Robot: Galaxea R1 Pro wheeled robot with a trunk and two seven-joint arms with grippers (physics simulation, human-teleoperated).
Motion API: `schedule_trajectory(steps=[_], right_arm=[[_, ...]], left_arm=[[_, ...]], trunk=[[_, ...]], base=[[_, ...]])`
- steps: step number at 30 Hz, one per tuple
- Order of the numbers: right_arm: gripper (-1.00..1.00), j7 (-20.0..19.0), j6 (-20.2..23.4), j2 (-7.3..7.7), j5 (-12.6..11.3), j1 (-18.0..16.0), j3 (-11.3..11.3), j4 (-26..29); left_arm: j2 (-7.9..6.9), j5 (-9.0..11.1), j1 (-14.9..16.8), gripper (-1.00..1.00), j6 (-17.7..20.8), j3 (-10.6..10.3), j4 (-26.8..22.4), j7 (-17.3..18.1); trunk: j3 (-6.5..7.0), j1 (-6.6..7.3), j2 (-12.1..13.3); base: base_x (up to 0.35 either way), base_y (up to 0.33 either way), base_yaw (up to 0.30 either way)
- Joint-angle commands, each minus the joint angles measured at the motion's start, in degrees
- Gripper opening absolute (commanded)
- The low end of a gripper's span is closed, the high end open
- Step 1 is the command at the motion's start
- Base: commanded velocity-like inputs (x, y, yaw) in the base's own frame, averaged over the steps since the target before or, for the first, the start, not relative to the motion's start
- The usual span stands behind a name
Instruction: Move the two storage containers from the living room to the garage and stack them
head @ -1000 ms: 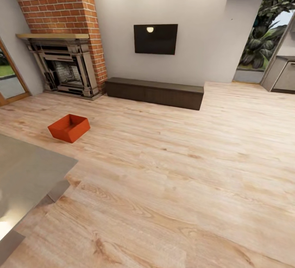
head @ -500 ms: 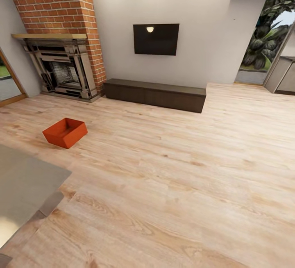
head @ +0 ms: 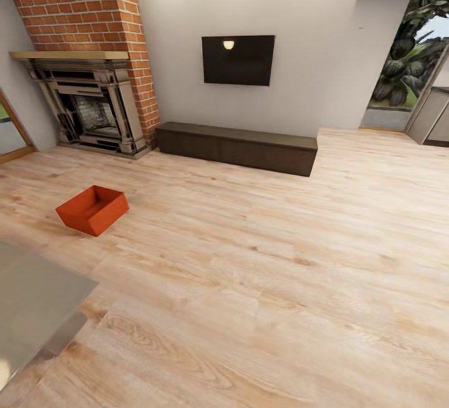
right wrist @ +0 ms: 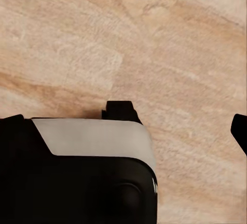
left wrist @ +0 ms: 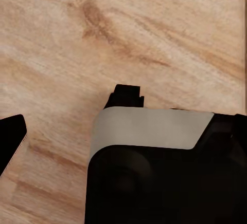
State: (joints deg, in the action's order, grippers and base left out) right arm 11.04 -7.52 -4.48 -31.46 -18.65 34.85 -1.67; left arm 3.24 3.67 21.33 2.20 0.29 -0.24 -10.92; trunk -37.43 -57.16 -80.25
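Note:
One orange-red storage container (head: 92, 209) lies on the living room's light wood planks, left of centre in the head view and in front of the brick fireplace (head: 93, 105). It is topless and looks empty. In the left wrist view my left gripper (left wrist: 126, 126) hangs above the planks with its dark fingertips (left wrist: 11, 136) far apart and nothing between them. My right gripper (right wrist: 125, 126) hangs the same way, fingertips (right wrist: 241, 131) spread and empty. Both are far from the container. The garage is out of view.
A long dark low cabinet (head: 236, 148) runs along the far wall under a black screen (head: 237, 60). A grey tabletop (head: 31, 296) juts in at the lower left. An opening with plants (head: 405, 65) lies at the far right. My black-and-white gripper bodies show in the wrist views.
The whole head view has shifted, so the camera moved: the container and fireplace slid left in the picture, and less of the grey tabletop shows. The container itself has not moved.

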Motion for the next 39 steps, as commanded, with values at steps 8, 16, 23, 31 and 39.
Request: schedule_trajectory(steps=[8,16,23,31,39], right_arm=[[1.00,-6.1,0.1,0.64,-0.5,-0.1,0.4,-0.2],[1.00,-6.6,0.1,0.79,-0.5,-0.1,0.4,-0.2],[1.00,-6.6,0.1,0.79,-0.5,0.0,0.4,-0.2],[1.00,-6.6,0.1,0.79,-0.5,0.0,0.5,-0.2],[1.00,-6.3,0.1,0.79,-0.4,0.0,0.5,-0.2]], left_arm=[[0.04,0.4,0.0,1.00,0.2,0.0,0.0,-0.2],[0.04,0.4,0.0,1.00,0.1,0.0,0.0,-0.2],[0.05,0.4,0.0,1.00,0.1,0.0,0.0,-0.2],[0.02,0.4,0.0,1.00,0.1,0.0,0.0,-0.2],[0.07,0.4,0.0,1.00,0.1,0.0,0.0,-0.2]], trunk=[[-0.05,-0.03,0.0],[-0.05,-0.03,0.0],[-0.05,-0.03,0.0],[-0.05,-0.03,0.0],[-0.05,-0.03,0.0]], base=[[0.324,0.000,0.000],[0.324,0.000,0.000],[0.323,0.000,0.000],[0.323,0.000,0.000],[0.324,0.000,0.000]])
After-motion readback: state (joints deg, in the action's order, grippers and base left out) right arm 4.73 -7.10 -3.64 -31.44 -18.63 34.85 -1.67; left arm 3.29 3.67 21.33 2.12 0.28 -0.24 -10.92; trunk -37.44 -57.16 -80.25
